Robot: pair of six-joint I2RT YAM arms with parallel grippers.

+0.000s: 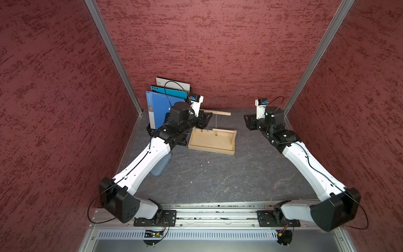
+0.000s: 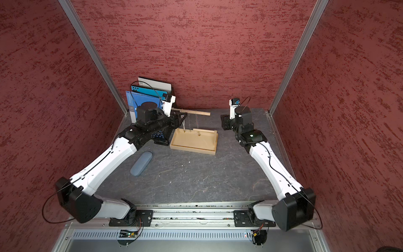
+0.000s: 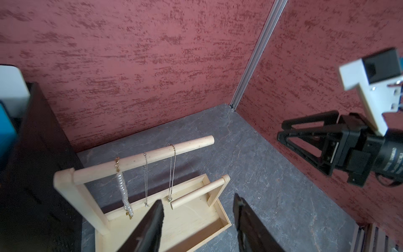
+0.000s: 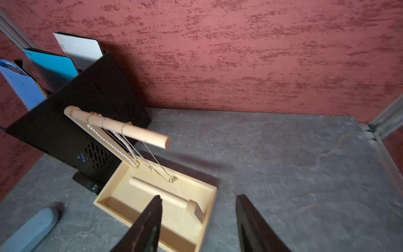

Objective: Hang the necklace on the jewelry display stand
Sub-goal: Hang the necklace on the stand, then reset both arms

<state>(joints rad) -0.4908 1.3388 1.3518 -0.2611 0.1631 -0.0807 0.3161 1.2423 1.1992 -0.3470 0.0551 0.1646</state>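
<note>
The jewelry display stand [image 1: 210, 151] is pale wood and stands at the back of the table. Three necklaces hang from its long dowel [image 3: 152, 155]: a pearl strand [image 3: 122, 192], a thin chain [image 3: 145, 179], and a necklace [image 3: 172, 172] nearest the free end. Their ends dangle just above the tray. My left gripper [image 1: 205, 117] hovers beside the tall post, open, with nothing between its fingers [image 3: 158, 213]. My right gripper [image 1: 247, 121] is off to the right of the stand, apart from it, also open and empty [image 4: 198, 200].
A black mesh file rack [image 4: 87, 102] holding blue folders [image 1: 159, 109] stands just left of the stand, against the back wall. A blue-grey case [image 2: 141, 163] lies on the table under the left forearm. Red walls close in on three sides.
</note>
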